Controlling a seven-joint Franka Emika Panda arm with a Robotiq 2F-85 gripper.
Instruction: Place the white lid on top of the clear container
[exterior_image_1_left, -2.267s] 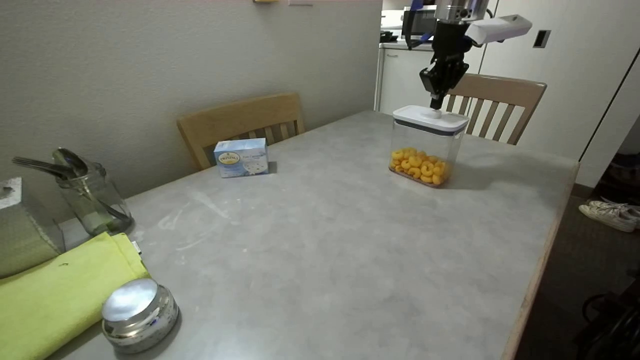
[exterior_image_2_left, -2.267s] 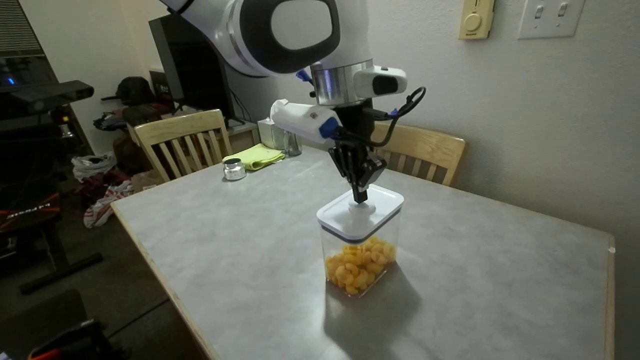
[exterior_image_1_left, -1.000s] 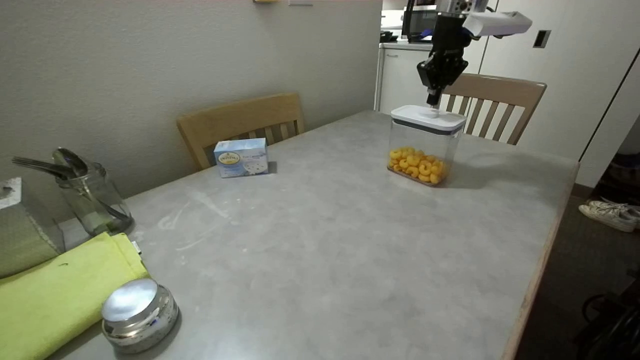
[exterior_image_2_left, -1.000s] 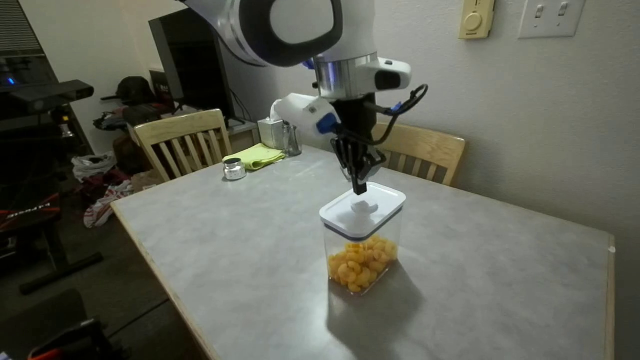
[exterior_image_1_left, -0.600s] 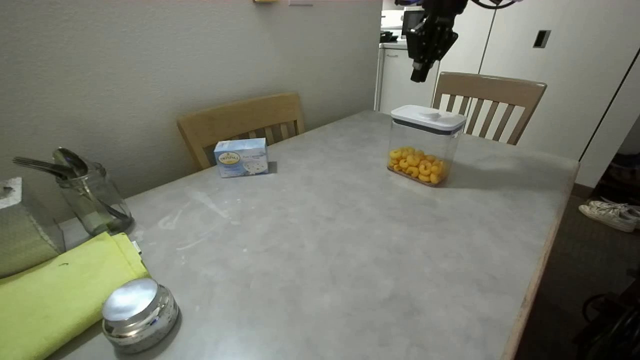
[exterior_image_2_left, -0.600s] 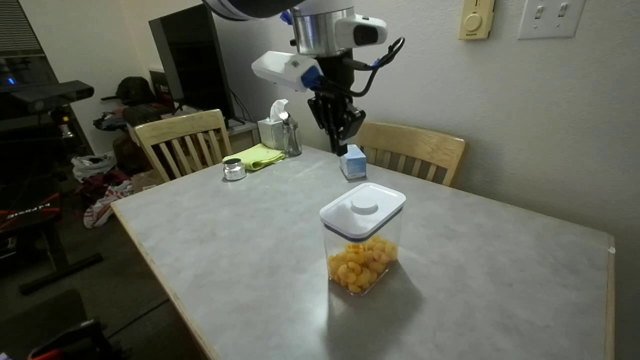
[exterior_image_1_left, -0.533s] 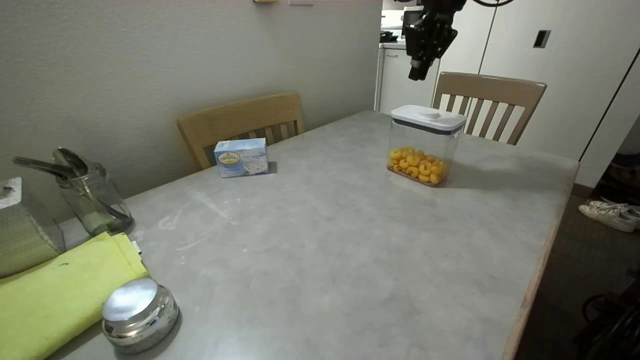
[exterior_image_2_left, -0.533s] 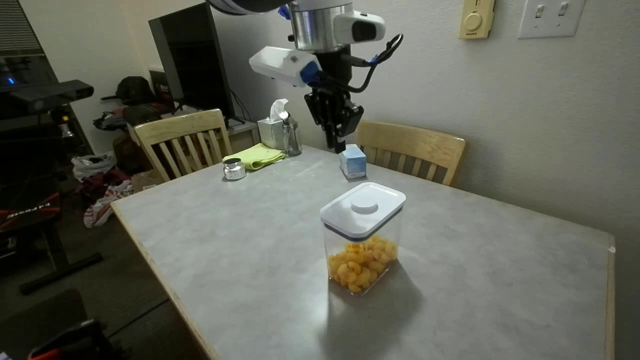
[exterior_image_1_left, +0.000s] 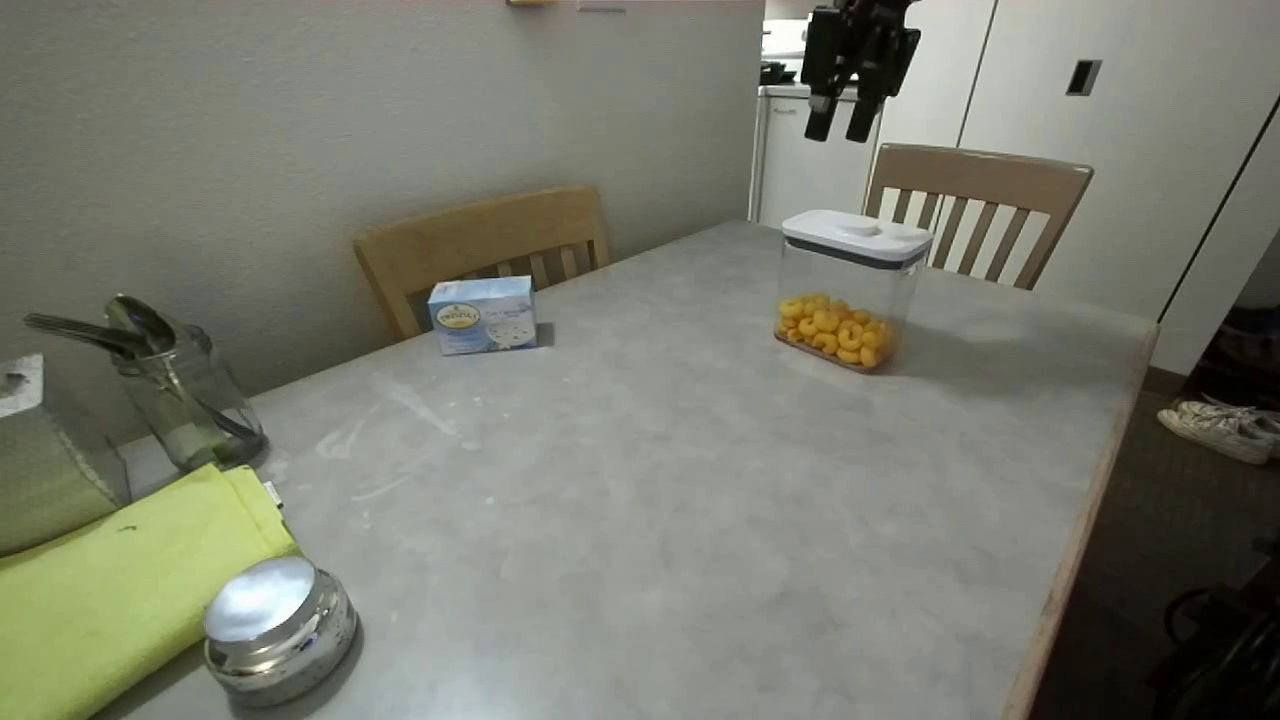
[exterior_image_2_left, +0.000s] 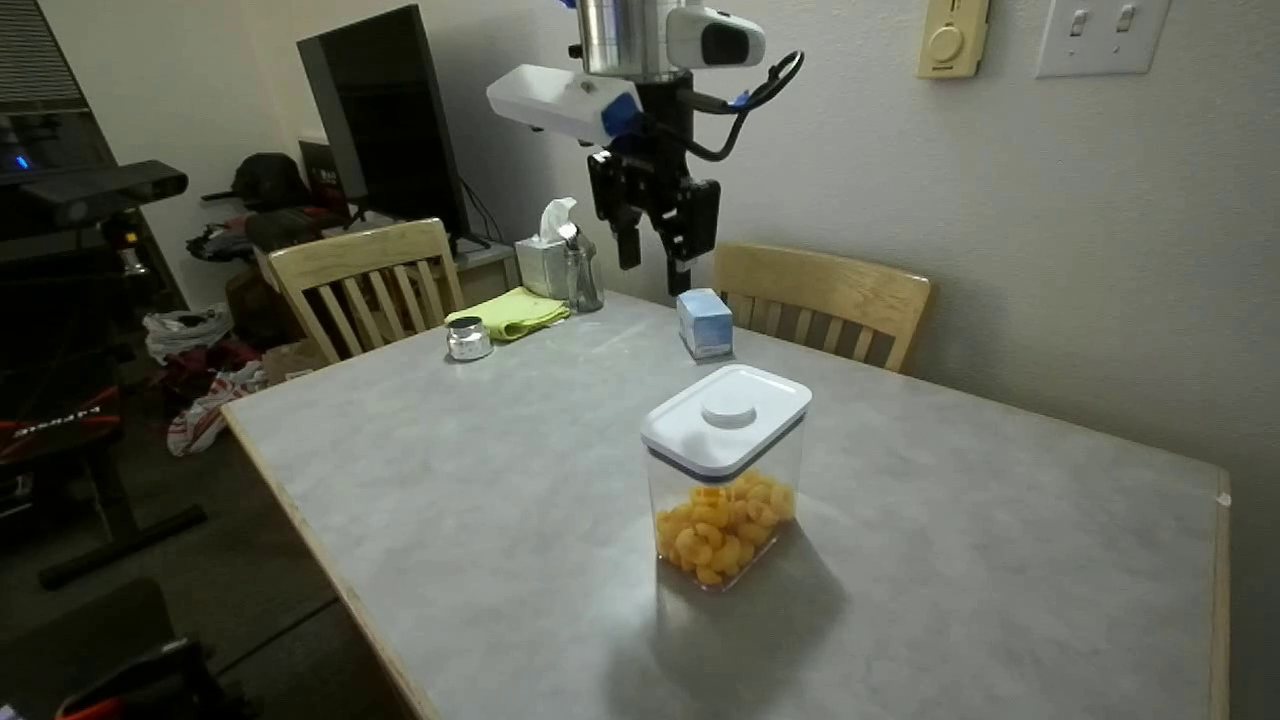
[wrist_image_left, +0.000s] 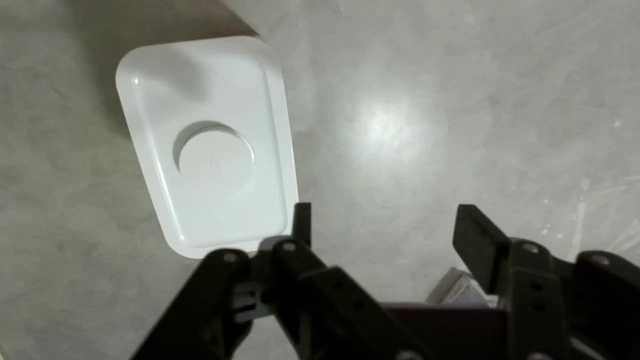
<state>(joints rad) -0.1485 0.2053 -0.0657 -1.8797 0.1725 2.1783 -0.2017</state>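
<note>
Since the wall (exterior_image_1_left: 400, 120) flanks one long edge of the grey desk (exterior_image_1_left: 650, 500), moves are best kept towards the opposite edge. The gripper (exterior_image_2_left: 655, 275) hangs well above, its fingers (wrist_image_left: 302, 222) spread apart with nothing between them. The clear container (exterior_image_1_left: 848, 282) stands upright, nearer the far end edge in an exterior view and about midway between the two long edges. On top of it lies the white lid (wrist_image_left: 212, 110), looking level and square to the corners below. In the wrist view a finger crosses the lid's outline, but both exterior views show a gap between. Placing looks done; what should remain is a clean departure: rise straight first, with fingers wide, and swing aside only once high. The tea box (exterior_image_1_left: 488, 318) sits near the wall edge, so cross that side high. The metal tin (exterior_image_1_left: 280, 630), towards the opposite end edge, should be no bother. The round button (wrist_image_left: 217, 157) seems to stand proud; should a firmer fit be wanted, bring the fingertips together and push down on its centre, as an off-centre shove could tip or skid the container. The yellow pieces (exterior_image_1_left: 835, 328) lie low inside, likely too light to anchor it.
</note>
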